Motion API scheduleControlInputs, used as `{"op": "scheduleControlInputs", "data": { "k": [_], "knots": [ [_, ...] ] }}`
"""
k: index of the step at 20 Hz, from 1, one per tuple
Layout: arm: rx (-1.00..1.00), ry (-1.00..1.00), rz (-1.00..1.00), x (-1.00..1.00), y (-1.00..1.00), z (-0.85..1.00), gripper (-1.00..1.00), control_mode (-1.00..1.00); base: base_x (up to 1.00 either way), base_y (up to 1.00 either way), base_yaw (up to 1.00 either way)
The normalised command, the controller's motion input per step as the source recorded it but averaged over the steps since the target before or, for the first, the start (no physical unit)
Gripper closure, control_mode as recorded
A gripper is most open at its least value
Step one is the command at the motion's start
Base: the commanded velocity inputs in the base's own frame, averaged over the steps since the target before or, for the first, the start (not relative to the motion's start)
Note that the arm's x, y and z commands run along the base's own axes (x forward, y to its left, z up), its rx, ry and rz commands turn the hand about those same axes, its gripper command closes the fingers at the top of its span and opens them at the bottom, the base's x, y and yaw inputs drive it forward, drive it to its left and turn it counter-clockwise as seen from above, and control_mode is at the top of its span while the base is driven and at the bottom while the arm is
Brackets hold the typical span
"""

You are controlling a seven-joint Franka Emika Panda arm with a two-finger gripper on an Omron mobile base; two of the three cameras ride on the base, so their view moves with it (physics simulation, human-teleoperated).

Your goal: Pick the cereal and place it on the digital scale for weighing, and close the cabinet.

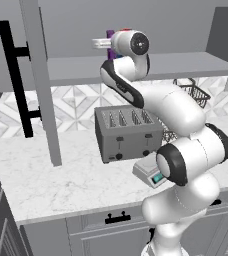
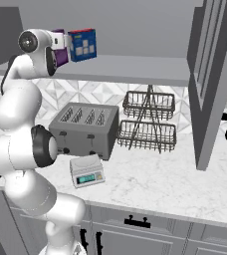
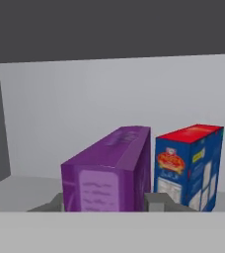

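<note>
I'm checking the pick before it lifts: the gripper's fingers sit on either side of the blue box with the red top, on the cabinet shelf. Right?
Not quite. In the hand view the gripper has its fingers on either side of the purple cereal; the blue box stands beside it on the cabinet shelf.

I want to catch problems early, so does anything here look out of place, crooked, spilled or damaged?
Nothing looks spilled or broken. The cabinet doors stand wide open. On the shelf, the purple cereal box sits upright beside the blue box, with the gripper straddling it. The toaster, scale and wire rack stand squarely on the counter.
</note>
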Motion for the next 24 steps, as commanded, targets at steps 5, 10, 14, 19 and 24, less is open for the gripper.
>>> {"op": "scheduleControlInputs", "data": {
  "k": [5, 10, 14, 19, 24],
  "knots": [
    [0.03, -0.03, 0.00, -0.38, 0.00, 0.00, 1.00, -1.00, 0.00, 0.00, 0.00],
    [0.06, -0.11, 0.00, -1.00, 0.00, 0.00, 1.00, -1.00, 0.00, 0.00, 0.00],
    [0.06, -0.13, 0.00, -1.00, -0.04, -0.01, 1.00, -1.00, 0.00, 0.00, 0.00],
    [0.00, -0.12, 0.00, -1.00, -0.03, 0.00, 1.00, -1.00, 0.00, 0.00, 0.00],
    [0.00, -0.13, 0.01, -1.00, 0.00, 0.00, 1.00, -1.00, 0.00, 0.00, 0.00]
  ]
}}
